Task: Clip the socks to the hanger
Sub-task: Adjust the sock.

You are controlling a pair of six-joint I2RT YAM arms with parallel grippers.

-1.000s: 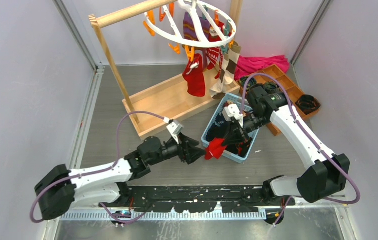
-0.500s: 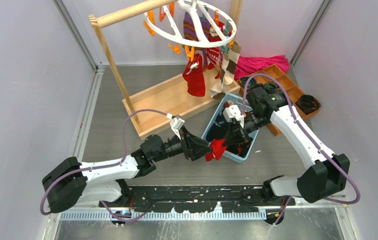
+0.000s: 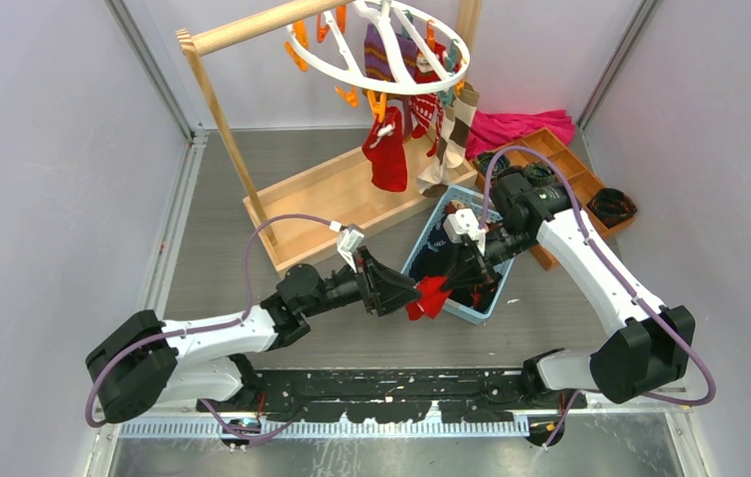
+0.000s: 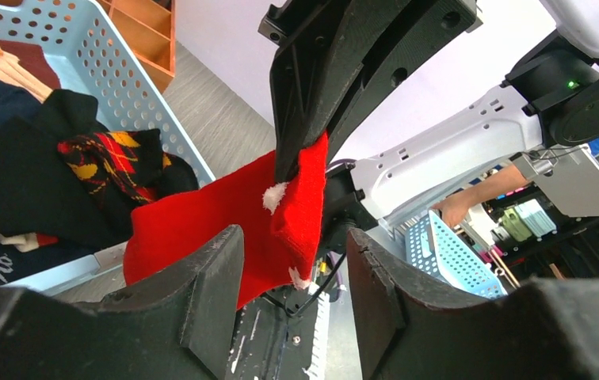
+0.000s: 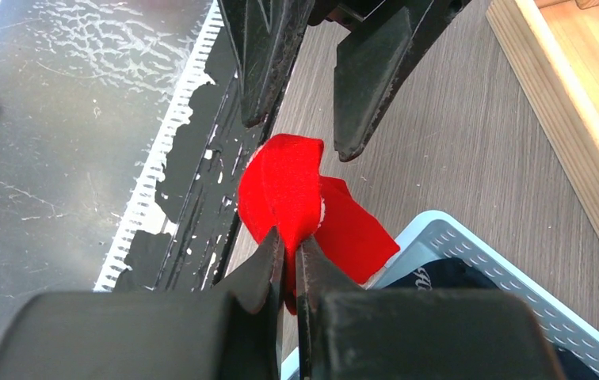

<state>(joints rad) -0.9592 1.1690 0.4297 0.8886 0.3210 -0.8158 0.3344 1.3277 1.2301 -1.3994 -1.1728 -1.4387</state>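
— Where is the red sock (image 3: 429, 296), and how does it lie?
— At the blue basket's (image 3: 466, 316) 7 o'clock corner, drooping from 1 toward 7. My right gripper (image 5: 288, 237) pinches its upper end. My left gripper (image 4: 296, 253) gapes, straddling it.

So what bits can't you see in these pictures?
- Top view: the top of the hanger is cut off by the picture's edge.
- Top view: whether the left hand touches the red sock; too small.
- Right wrist view: the red sock's pinched part, hidden between fingers of the right hand.
- Left wrist view: the basket floor, covered by socks.
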